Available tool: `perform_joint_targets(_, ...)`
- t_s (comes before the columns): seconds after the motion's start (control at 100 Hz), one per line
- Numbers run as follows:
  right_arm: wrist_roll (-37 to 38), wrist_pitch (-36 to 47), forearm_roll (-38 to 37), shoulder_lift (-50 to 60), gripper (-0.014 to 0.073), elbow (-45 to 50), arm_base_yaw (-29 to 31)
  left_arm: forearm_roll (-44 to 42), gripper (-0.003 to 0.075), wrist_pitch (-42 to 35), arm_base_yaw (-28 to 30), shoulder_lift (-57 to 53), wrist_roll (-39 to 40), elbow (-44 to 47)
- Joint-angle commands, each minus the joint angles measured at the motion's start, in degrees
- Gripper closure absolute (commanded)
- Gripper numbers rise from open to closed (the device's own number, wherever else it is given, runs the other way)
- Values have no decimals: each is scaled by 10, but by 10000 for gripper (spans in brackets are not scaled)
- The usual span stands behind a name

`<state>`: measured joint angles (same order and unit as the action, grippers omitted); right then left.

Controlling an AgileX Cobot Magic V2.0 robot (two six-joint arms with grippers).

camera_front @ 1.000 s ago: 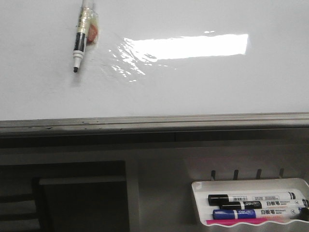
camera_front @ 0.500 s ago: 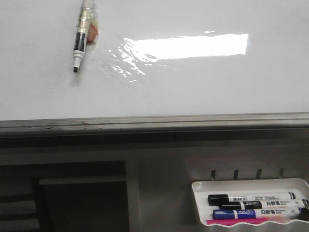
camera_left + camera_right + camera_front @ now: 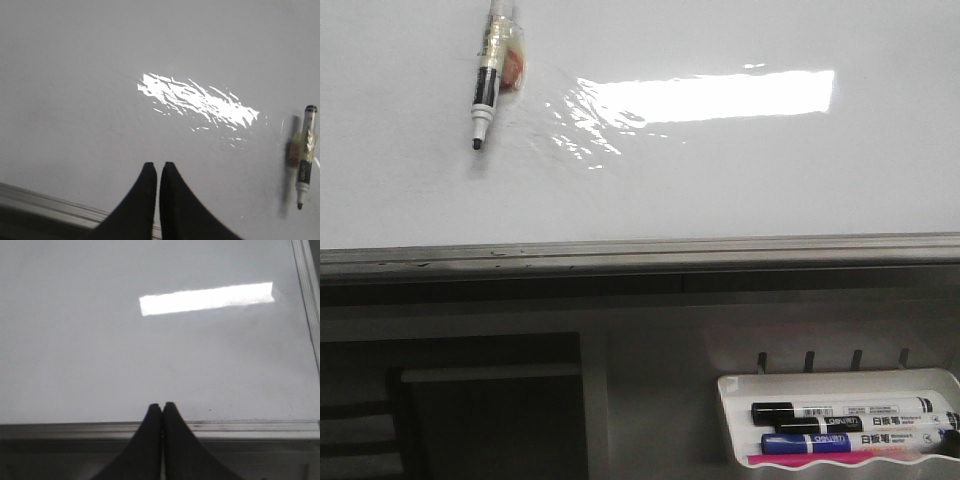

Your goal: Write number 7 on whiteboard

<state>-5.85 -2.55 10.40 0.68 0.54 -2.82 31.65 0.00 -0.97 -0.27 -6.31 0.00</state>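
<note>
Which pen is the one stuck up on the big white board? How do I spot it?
Find the whiteboard, then look at its upper left. The marker hangs there alone, black tip down, with crinkly tape round its middle. The other markers lie in the white tray below.

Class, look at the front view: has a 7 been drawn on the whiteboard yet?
No. The whiteboard shows only glare and a marker against it, no drawn stroke.

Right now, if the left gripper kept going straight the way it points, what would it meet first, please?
Most likely the bare whiteboard itself: the left gripper, fingers together, points at blank white surface short of the glare. The marker lies well off to one side. Depth is unclear.
</note>
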Motion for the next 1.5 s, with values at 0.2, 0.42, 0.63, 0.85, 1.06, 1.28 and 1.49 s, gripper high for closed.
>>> perform_joint_targets(0.2, -2, 58, 200, 10, 655, 6, 3, 93, 741, -17, 1, -17, 7, -1)
perform_joint_targets(0.42, -2, -24, 183, -45, 645, -63, 3, 17, 741, 97, 1, 50, 7, -107)
perform_joint_targets(0.63, -2, -131, 130, -195, 646, -177, 3, -58, 741, 198, 1, 189, -18, -248)
perform_joint_targets(0.85, -2, -206, 103, -307, 646, -280, 3, -56, 740, 237, -17, 279, -49, -330)
perform_joint_targets(1.06, -21, -221, 104, -342, 447, -312, 3, -50, 629, 212, -71, 327, -55, -339)
perform_joint_targets(1.28, -22, -221, 106, -343, 155, -312, 3, -34, 206, 145, -129, 390, -55, -339)
perform_joint_targets(1.49, -22, -211, 116, -343, 158, -312, 3, -30, 238, 36, -209, 468, -55, -339)
